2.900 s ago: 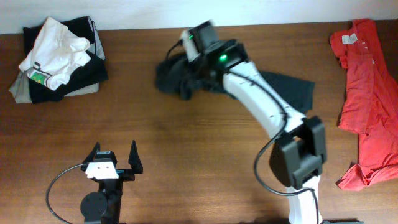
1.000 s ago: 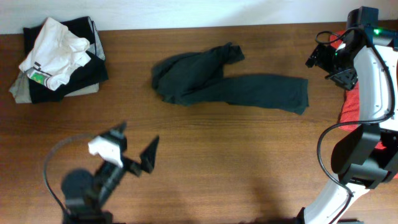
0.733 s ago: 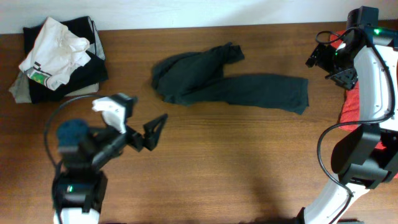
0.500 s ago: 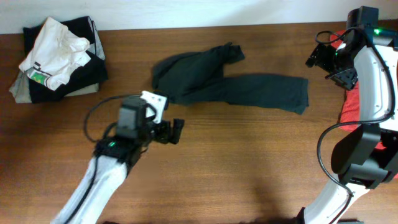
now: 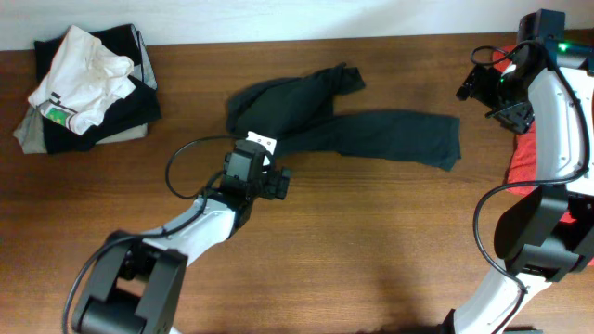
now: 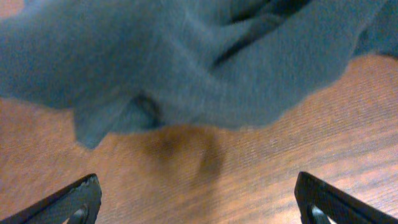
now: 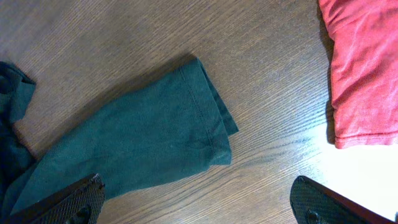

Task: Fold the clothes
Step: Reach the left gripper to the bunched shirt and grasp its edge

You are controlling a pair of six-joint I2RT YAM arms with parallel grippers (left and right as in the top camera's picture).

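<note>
A dark green-black garment lies crumpled and stretched out across the middle of the table, with no print showing. My left gripper hovers open just short of its near left edge. In the left wrist view the cloth fills the top, and bare wood lies between the wide fingers of the left gripper. My right gripper hangs open at the far right, past the garment's right end. Nothing is between the right gripper's fingers. A red-orange shirt lies at the right edge, partly hidden by the right arm.
A stack of folded clothes, with a white piece on top, sits at the back left corner. The table's back edge meets a white wall. The red-orange shirt lies just right of the right gripper.
My left arm has swung from the front left up to the dark garment's near edge. The right arm, which earlier moved away from the garment to the right, has stayed still.
</note>
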